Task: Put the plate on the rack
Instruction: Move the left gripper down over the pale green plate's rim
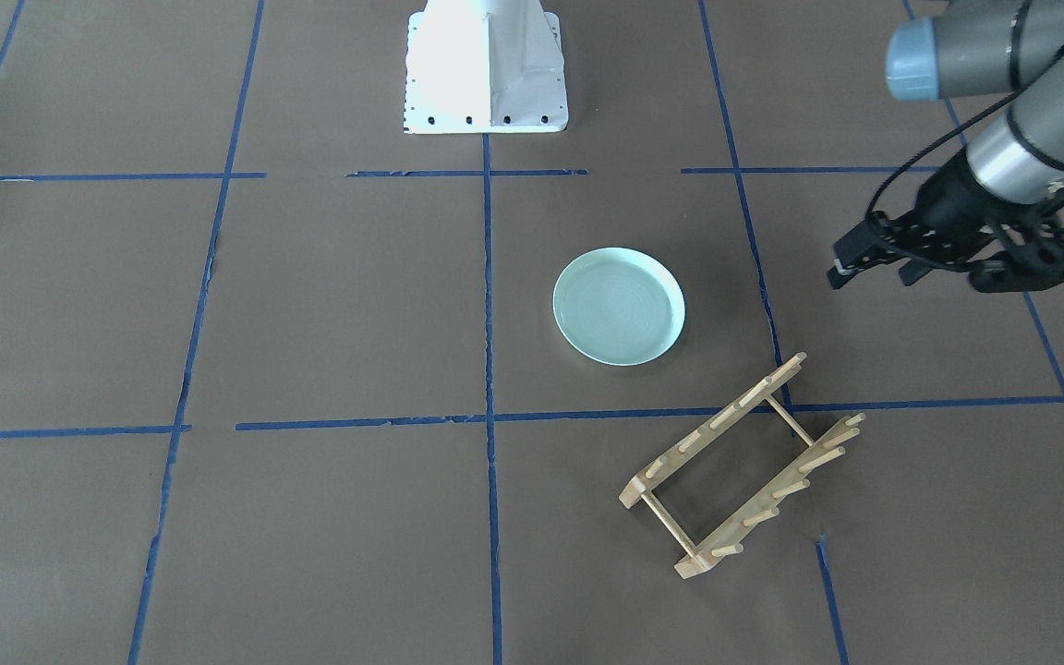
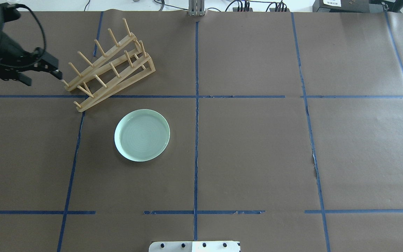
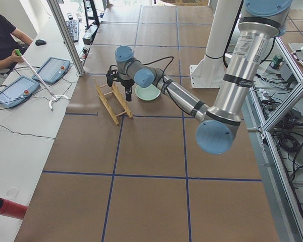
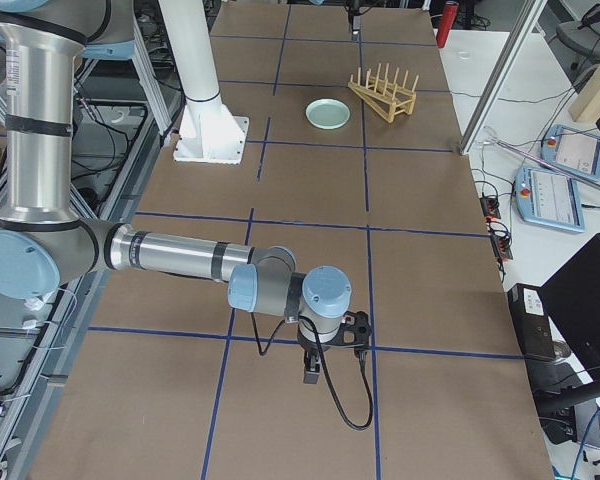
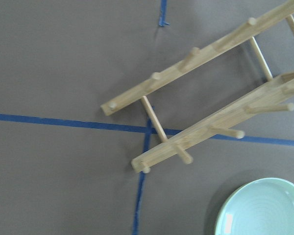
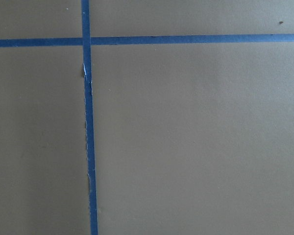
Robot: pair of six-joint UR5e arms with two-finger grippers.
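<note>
Plate: the plate (image 2: 142, 135) lies flat on the table (image 2: 257, 157), face up, and nothing touches it. It is on the robot's left half, close to the middle blue tape line (image 2: 196, 140).
Rack: the rack (image 2: 117, 87) stands on the table with its pegs pointing up, and it is turned diagonal to the tape lines. No plate is in it.
Plate and rack: they are near each other but apart, with a strip of bare table between them. The rack is on the side farther from the robot base.
Left gripper: the left gripper (image 2: 42, 77) hangs above the table beside the outer end of the rack. Its two fingers are spread and hold nothing. It touches neither the rack nor the plate.
Left wrist view: it looks down on the end of the rack (image 5: 132, 93), and part of the plate (image 5: 264, 208) shows in the lower corner.
Right gripper: the right gripper (image 4: 312, 375) points down over the table near a tape crossing, well apart from the plate (image 4: 328, 113) and the rack (image 4: 383, 92). I cannot tell whether its fingers are spread or pressed together.
Right wrist view: only brown table and crossing blue tape.
</note>
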